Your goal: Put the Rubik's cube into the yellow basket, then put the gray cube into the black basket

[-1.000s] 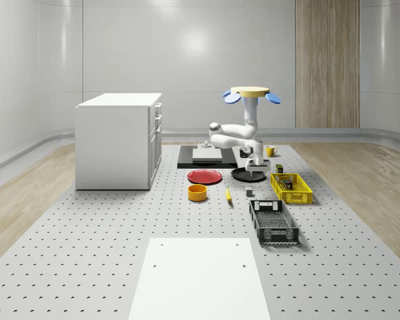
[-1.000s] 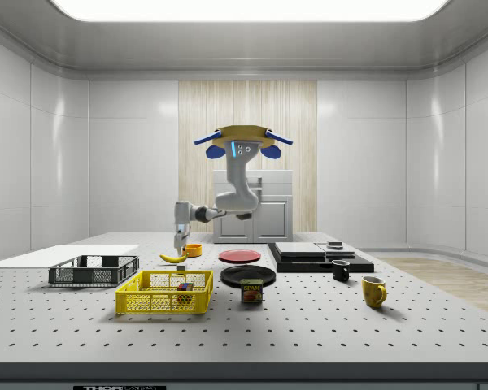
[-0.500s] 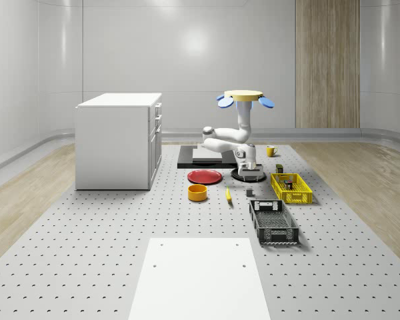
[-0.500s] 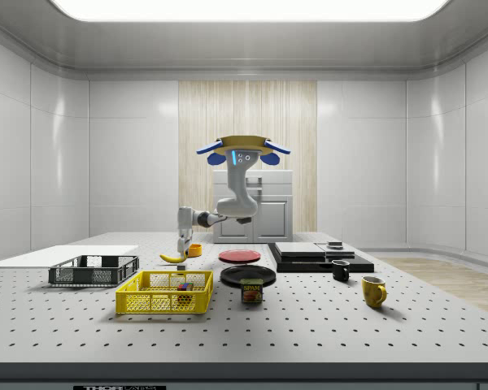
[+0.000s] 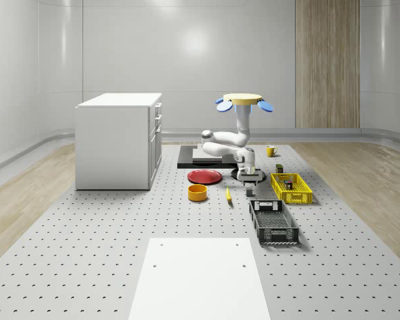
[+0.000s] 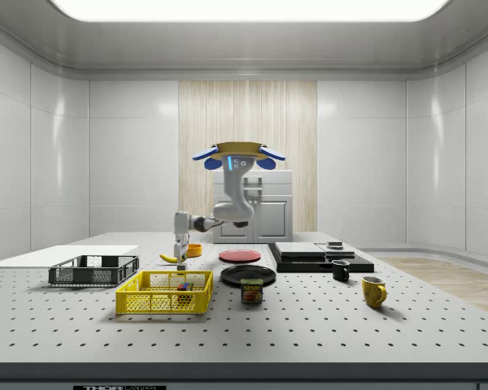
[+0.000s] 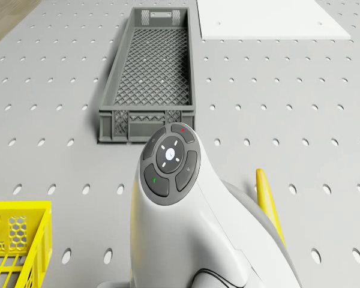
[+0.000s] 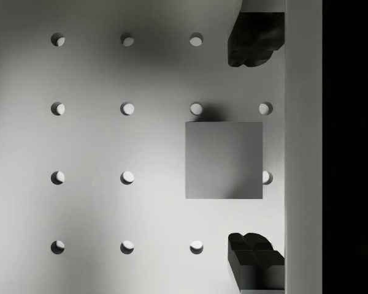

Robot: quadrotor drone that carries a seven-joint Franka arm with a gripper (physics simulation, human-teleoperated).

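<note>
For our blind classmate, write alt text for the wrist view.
Looking straight down, the gray cube lies on the perforated table, between the two dark fingertips of the open gripper, which hangs above it.

The room is evenly bright under a broad ceiling panel (image 6: 248,8), which throws a soft glare patch on the glossy back wall (image 5: 195,43). Shadows on the bench (image 5: 87,253) are faint and short. Under the wrist it is dimmer: the gray cube (image 8: 224,160) casts a small soft shadow, and a black band runs down one edge.
</note>
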